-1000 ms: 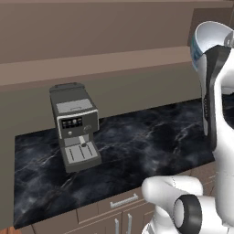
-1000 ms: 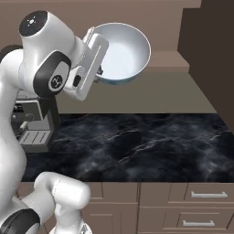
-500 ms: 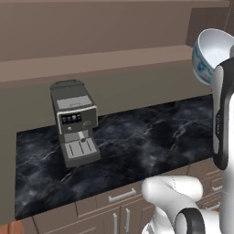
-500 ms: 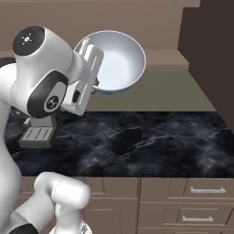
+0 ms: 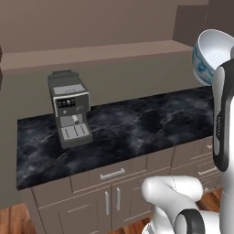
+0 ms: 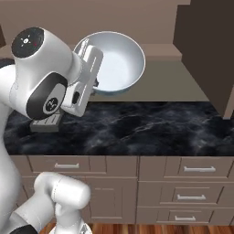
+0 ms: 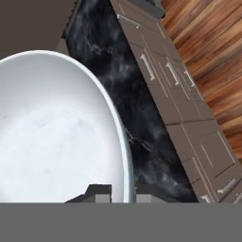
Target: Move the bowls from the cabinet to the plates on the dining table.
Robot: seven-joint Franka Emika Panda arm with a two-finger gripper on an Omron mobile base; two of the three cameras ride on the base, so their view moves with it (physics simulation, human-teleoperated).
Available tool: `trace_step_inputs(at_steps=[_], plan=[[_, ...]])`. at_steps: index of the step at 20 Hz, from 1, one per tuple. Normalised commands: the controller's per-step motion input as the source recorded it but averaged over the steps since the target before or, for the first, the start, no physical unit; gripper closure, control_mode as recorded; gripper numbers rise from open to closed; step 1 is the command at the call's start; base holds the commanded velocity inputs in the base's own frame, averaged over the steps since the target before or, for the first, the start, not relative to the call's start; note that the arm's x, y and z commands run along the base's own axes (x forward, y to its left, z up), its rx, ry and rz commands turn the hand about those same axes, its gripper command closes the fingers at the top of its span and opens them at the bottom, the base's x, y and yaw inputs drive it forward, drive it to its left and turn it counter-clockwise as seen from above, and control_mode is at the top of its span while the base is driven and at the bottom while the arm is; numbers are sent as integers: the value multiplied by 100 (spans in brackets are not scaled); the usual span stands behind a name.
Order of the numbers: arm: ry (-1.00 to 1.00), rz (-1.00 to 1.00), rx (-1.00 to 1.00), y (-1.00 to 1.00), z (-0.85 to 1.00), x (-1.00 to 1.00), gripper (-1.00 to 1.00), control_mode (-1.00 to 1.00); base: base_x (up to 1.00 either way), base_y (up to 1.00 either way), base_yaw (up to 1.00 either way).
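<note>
One long black marble counter [image 5: 137,123] runs along the wall over taupe drawer units [image 6: 183,187], with wood flooring [image 7: 212,52] below. At its left end stands a grey coffee machine [image 5: 69,109]. High above the counter, the gripper [image 7: 119,193] is clamped tight on the rim of the white bowl [image 6: 116,64] with blue floral pattern, holding it tilted.

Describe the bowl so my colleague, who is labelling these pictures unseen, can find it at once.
Start at the black marble counter with the grey coffee machine on it. Above that counter, the white arm's hand is shut on the rim of a bowl held up in the air. It is deep and white inside with a blue pattern outside, and nothing else here is off the counter.
</note>
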Motion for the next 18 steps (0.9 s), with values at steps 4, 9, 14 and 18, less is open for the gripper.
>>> trace_step_inputs(at_steps=[4,9,14,18], plan=[[0,0,0,0,0,0,100,100,-62,17,0],[0,0,0,0,0,0,100,100,-61,16,0],[0,0,0,0,0,0,100,100,-58,15,0],[0,0,0,0,0,0,100,100,-55,15,0]])
